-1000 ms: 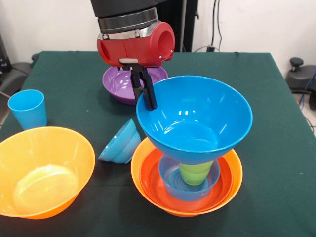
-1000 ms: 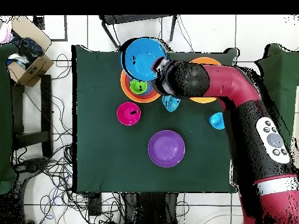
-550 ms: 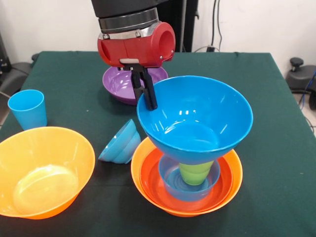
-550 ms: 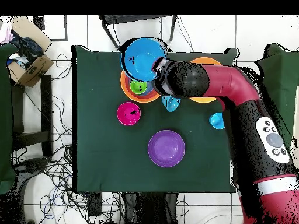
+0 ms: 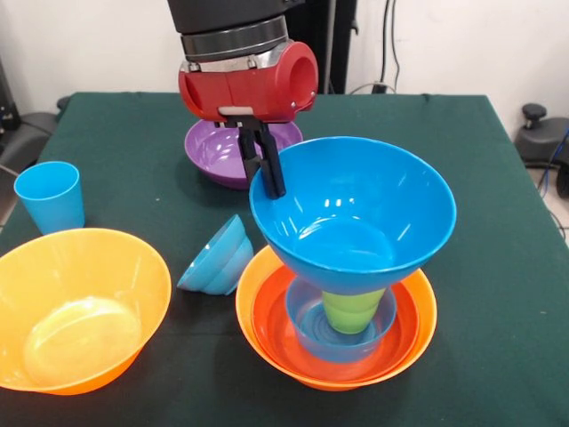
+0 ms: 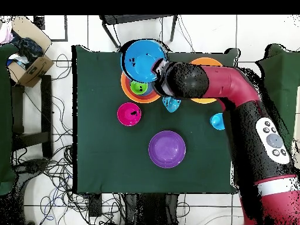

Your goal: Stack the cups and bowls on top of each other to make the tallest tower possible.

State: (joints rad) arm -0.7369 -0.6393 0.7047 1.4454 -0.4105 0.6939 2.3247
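Nearest the table's front edge: big orange bowl (image 5: 80, 307) sitting loose, and beside it the tower (image 5: 336, 325), an orange bowl with a red-orange one nested in it, a small blue bowl (image 5: 338, 325) inside that, lime green cup (image 5: 351, 310) upright in the middle. Big blue bowl (image 5: 353, 212) hangs off to the front of the green cup, not over it, so it's just hovering, not seated. Gripper (image 5: 263, 165) is pinched closed on that bowl's rim on the side nearest the arm, one finger inside, one outside. Small blue bowl (image 5: 216, 256) lies tipped on its side just beside the stack. Light blue cup (image 5: 50, 196) stands well apart at the side. Purple bowl (image 5: 233, 151) sits behind the arm; pink bowl (image 6: 129, 113) shows only from overhead. Looks like the place step for the big bowl. Next move, I'd say: centre it on the cup, settle it level, then let go. Wide bowl on a narrow cup looks tippy.
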